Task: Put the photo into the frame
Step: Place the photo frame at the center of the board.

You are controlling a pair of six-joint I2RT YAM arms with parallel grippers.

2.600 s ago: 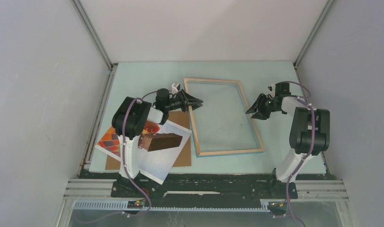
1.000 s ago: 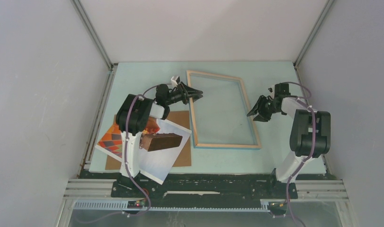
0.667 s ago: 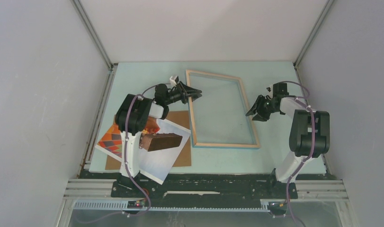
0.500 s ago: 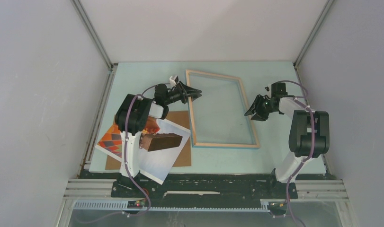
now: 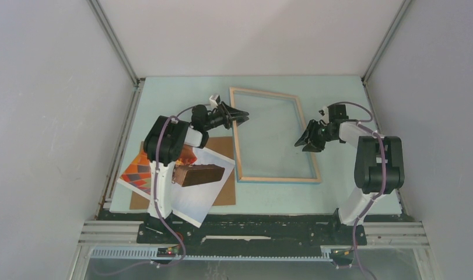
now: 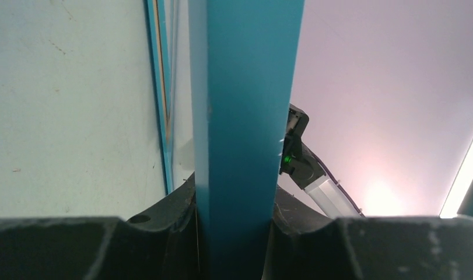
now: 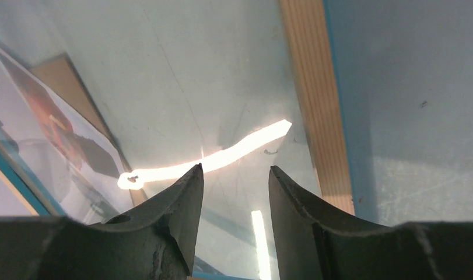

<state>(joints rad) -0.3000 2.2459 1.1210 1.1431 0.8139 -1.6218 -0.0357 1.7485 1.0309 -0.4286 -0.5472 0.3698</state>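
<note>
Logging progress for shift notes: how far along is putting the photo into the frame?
Done: the frame is wood back up, tilted with its left side raised. In hand: the left gripper is shut on its left rail; the right gripper hangs open over the right side. Left: the photo lies outside the frame on the backing board, not yet picked up or laid in.

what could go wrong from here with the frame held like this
1. The left jaws clamp the frame by its left rail alone, so it could pivot or slip out if it is moved.
2. The right jaws stand open over the glass pane, just inside the right rail. Coming down there, they might strike the glass instead of straddling the rail.
3. The photo lies partly under the left arm, which could drag it.
</note>
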